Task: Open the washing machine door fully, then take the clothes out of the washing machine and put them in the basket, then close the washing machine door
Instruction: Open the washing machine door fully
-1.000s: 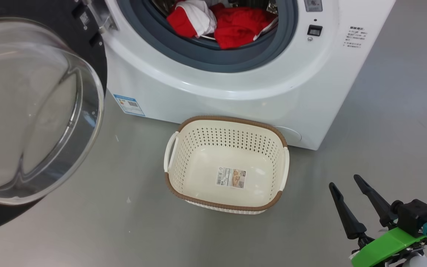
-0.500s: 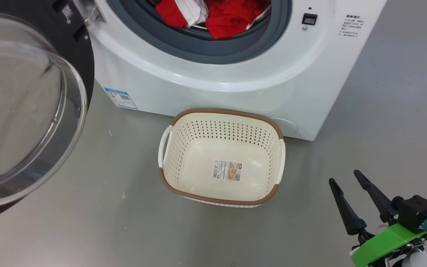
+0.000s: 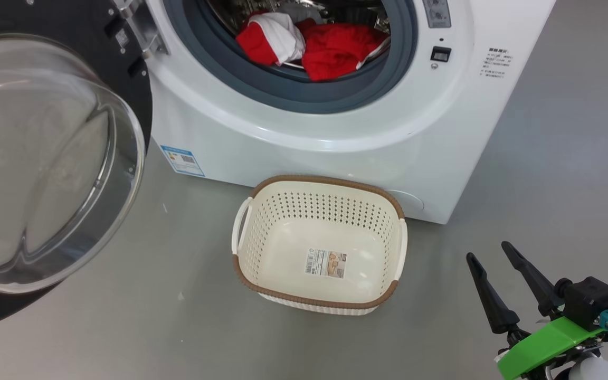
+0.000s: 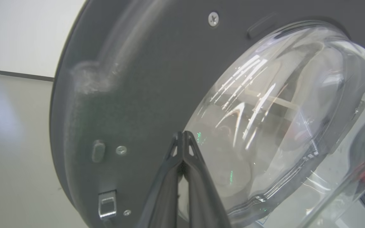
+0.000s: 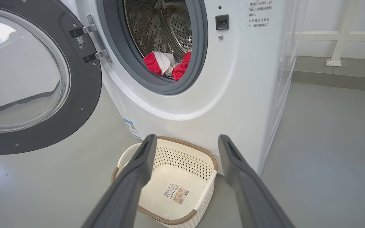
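Left of the washing machine, the washing machine door stands wide open. Left gripper clenched, empty, near the door's inner face. Clothes inside the machine's drum, none removed. Basket empty, just before the machine. Right gripper released, off its front right corner. Unloading and door closing remain.

You see a smooth grey floor with a few small white specks on it. In the left wrist view you have a white wall with a dark skirting where it meets the floor. In the right wrist view, a white rail runs across, and its post stands on a raised grey ledge.
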`<state>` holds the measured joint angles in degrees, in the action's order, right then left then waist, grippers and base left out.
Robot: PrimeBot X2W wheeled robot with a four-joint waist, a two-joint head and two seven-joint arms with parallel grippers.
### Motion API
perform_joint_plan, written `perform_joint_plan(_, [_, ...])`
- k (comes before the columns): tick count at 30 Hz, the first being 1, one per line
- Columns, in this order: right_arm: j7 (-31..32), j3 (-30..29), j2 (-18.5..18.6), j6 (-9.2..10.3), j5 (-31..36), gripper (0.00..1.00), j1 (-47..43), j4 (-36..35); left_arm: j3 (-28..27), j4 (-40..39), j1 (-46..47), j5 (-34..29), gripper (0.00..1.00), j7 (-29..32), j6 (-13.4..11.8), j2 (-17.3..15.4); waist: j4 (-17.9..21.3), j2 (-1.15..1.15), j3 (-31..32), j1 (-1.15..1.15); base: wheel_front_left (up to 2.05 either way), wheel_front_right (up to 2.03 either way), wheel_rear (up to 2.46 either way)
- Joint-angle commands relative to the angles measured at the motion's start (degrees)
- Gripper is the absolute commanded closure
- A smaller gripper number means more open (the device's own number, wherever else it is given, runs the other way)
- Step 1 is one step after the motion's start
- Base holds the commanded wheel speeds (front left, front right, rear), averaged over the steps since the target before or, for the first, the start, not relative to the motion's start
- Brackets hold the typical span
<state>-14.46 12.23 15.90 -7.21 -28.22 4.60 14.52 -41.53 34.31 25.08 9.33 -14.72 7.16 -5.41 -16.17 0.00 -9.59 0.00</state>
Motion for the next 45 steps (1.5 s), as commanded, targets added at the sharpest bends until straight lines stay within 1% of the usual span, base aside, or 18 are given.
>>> perform_joint_plan(1, [-0.54, 1.11, 0.41, -0.28, -0.47, 0.00, -0.16, -1.14, 0.14, -2.24, -1.64, 0.57, 1.00, -0.28, 0.31, -2.07, -0.29, 0.00, 0.80, 0.00, 0.00, 0.00, 0.00])
perform_joint_plan(9, [-0.54, 0.92, -0.37, -0.28, -0.35, 0.00, -1.07, -0.98, 5.98, -9.40, -9.47, 2.63, 1.00, -0.28, 0.32, 1.01, -0.16, 0.00, 3.12, 0.00, 0.00, 0.00, 0.00])
perform_joint_plan(10, [-0.54, 0.82, -0.48, -0.28, -0.35, 0.00, -1.20, -0.99, 6.85, -10.58, -10.62, 2.79, 0.91, -0.28, 0.32, 1.38, -0.02, 0.00, 3.29, 0.00, 0.00, 0.00, 0.00])
perform_joint_plan(11, [-0.54, 0.75, -0.58, -0.28, -0.34, 0.00, -1.29, -1.00, 7.76, -11.71, -11.73, 3.03, 0.71, -0.28, 0.32, 1.69, 0.16, 0.00, 3.54, 0.00, 0.00, 0.00, 0.00])
perform_joint_plan(12, [-0.54, 0.66, -0.70, -0.28, -0.33, 0.00, -1.43, -0.99, 8.49, -12.85, -12.82, 3.05, 0.53, -0.28, 0.32, 1.93, 0.35, 0.00, 3.74, 0.00, 0.00, 0.00, 0.00])
perform_joint_plan(14, [-0.54, 0.45, -0.89, -0.28, -0.32, 0.00, -1.73, -1.06, 10.07, -14.81, -14.77, 3.51, 0.08, -0.28, 0.32, 2.27, 0.76, 0.00, 4.07, 0.00, 0.00, 0.00, 0.00])
perform_joint_plan(15, [-0.54, 0.31, -0.98, -0.28, -0.32, 0.00, -1.92, -1.10, 11.04, -15.64, -15.75, 3.49, 0.00, -0.28, 0.32, 2.37, 0.95, 0.00, 4.19, 0.00, 0.00, 0.00, 0.00])
perform_joint_plan(23, [-0.54, 0.29, -1.55, -0.28, -0.46, 0.00, -2.63, -0.96, 18.00, -18.74, -20.02, 7.49, 0.00, -0.28, 0.32, 2.51, 3.76, 0.00, 5.05, 0.00, 0.00, 0.00, 0.00])
perform_joint_plan(26, [-0.54, 0.05, -1.83, -0.28, -0.44, 0.00, -2.72, -0.93, 22.49, -19.91, -21.61, 7.71, 0.00, -0.28, 0.33, 2.52, 5.37, 0.00, 5.31, 0.00, 0.00, 0.00, 0.00])
perform_joint_plan(30, [-0.54, -0.27, -2.24, -0.28, -0.45, 0.00, -2.86, -0.88, 26.51, -21.59, -23.23, 7.88, 0.00, -0.28, 0.33, 2.52, 7.93, 0.00, 5.81, 0.00, 0.00, 0.00, 0.00])
perform_joint_plan(31, [-0.54, -0.27, -2.24, -0.28, -0.45, 0.00, -2.86, -0.88, 26.51, -21.59, -23.23, 7.88, 0.00, -0.28, 0.33, 2.52, 7.93, 0.00, 5.81, 0.00, 0.00, 0.00, 0.00])
perform_joint_plan(35, [-0.54, -0.65, -2.53, -0.28, -0.45, 0.00, -2.84, -0.97, 29.25, -22.97, -24.74, 7.84, 0.00, -0.28, 0.33, 2.52, 10.56, 0.00, 5.95, 0.00, 0.00, 0.00, 0.00])
perform_joint_plan(45, [-0.54, -2.30, -2.42, -0.28, -0.60, 0.00, -3.18, -1.23, 32.72, -24.00, -26.79, 8.19, 0.00, -0.28, 0.33, 2.03, 16.05, 0.00, 6.20, 0.00, 0.00, 0.00, 0.00])
